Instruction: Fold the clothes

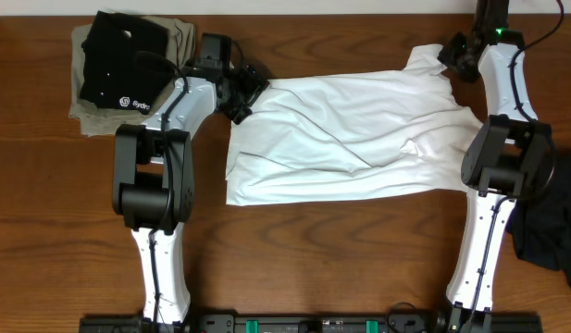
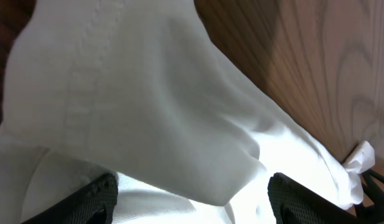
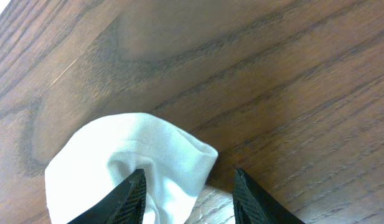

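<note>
The white T-shirt [image 1: 350, 139] lies wrinkled across the middle of the wooden table, partly folded over itself. My left gripper [image 1: 251, 92] is at the shirt's upper left corner. In the left wrist view its fingers [image 2: 192, 199] are open with white fabric [image 2: 148, 112] between and over them. My right gripper [image 1: 454, 54] is at the shirt's upper right corner. In the right wrist view its fingers [image 3: 188, 196] are open around a bunched sleeve end [image 3: 135, 162] resting on the wood.
A folded black shirt with a white logo [image 1: 123, 65] lies on a folded khaki-olive garment [image 1: 179, 37] at the back left. A dark garment [image 1: 553, 231] lies at the right edge. Bare wood [image 1: 341, 259] lies in front of the T-shirt.
</note>
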`<action>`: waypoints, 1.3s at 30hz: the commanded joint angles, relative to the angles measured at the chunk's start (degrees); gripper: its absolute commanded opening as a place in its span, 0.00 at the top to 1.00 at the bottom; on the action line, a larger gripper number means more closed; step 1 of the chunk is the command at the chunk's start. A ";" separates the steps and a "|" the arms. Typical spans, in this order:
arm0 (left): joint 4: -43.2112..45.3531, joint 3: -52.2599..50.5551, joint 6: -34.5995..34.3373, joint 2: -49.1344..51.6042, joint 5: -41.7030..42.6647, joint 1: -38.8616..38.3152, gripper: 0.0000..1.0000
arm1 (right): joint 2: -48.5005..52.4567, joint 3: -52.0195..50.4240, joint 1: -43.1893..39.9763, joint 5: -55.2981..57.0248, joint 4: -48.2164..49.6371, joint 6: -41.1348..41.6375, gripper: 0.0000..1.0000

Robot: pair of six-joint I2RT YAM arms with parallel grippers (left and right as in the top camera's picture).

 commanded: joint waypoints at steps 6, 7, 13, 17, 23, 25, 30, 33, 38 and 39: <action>-0.92 -0.24 0.50 0.20 -0.70 0.33 0.20 | 2.56 -2.71 1.88 1.84 -2.84 0.13 0.62; -0.92 -0.24 0.50 0.20 -0.70 0.33 0.20 | 2.56 -2.73 1.88 1.81 -2.82 0.13 0.67; -0.92 -0.24 0.50 0.20 -0.70 0.33 0.20 | 2.56 -3.10 1.97 1.79 -2.71 0.13 0.89; -0.94 -0.24 0.52 0.20 -0.70 0.33 0.20 | 2.56 -3.08 1.86 1.77 -2.16 0.15 0.99; -0.90 -0.22 5.44 0.13 -0.17 0.33 0.61 | 2.16 -2.01 0.83 -0.96 -2.05 0.11 0.99; -0.87 -0.22 6.95 0.13 0.92 0.35 0.79 | 1.62 -1.25 0.09 -2.45 -2.40 0.09 0.99; -0.85 -0.22 7.45 0.02 2.16 0.35 0.94 | -1.05 -0.70 -1.38 -4.39 -3.28 -1.03 0.99; -0.83 -0.22 7.45 -0.09 2.14 0.35 0.94 | -2.40 -0.68 -1.51 -5.42 -3.69 -2.36 0.99; -0.85 -0.22 7.45 -0.31 2.14 0.70 0.94 | -3.69 -0.68 -1.51 -6.03 -4.61 -3.34 0.99; -0.85 -0.22 7.43 -0.39 2.16 0.85 0.94 | -3.82 -0.68 -1.51 -6.08 -4.74 -3.34 0.99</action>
